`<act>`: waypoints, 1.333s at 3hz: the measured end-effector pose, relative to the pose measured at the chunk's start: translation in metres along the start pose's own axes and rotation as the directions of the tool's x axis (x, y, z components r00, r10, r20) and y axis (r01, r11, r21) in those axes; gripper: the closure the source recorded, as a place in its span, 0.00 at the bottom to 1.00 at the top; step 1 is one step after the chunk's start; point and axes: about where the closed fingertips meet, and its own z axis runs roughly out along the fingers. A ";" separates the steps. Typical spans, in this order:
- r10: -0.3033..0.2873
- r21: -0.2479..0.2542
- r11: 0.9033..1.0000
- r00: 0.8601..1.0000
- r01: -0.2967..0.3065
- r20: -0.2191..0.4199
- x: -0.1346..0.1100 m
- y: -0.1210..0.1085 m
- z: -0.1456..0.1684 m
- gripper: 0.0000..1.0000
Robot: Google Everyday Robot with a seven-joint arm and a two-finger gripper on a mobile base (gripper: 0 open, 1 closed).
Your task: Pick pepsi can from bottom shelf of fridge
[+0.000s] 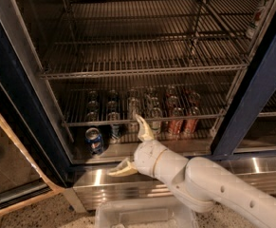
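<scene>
Dim fridge (19, 94); glare on base panel (96, 180) beside hand (124, 145)

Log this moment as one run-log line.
tool: open, low at fridge front | pepsi can: upright on bottom shelf, ungrasped, left of tool

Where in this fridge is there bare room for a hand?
The upper wire racks are bare. On the bottom shelf, cans crowd the middle and right; the pepsi can stands apart at left, the open gripper beside it.

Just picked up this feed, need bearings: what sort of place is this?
Probably a shop or break-room drinks corner: an open fridge with wire racks, rows of cans, and the pepsi can. The claw, open, hangs before the bottom shelf.
</scene>
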 end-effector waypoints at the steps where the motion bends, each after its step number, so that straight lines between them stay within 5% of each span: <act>1: 0.025 0.054 0.998 0.998 -0.028 0.050 -0.016 -0.008 0.012 0.00; 2: 0.025 0.054 0.998 0.998 -0.028 0.050 -0.016 -0.008 0.012 0.00; 3: 0.115 0.068 0.991 0.992 -0.119 0.058 -0.004 0.000 0.025 0.00; 4: 0.143 0.124 0.980 0.984 -0.155 0.104 -0.004 0.012 0.045 0.00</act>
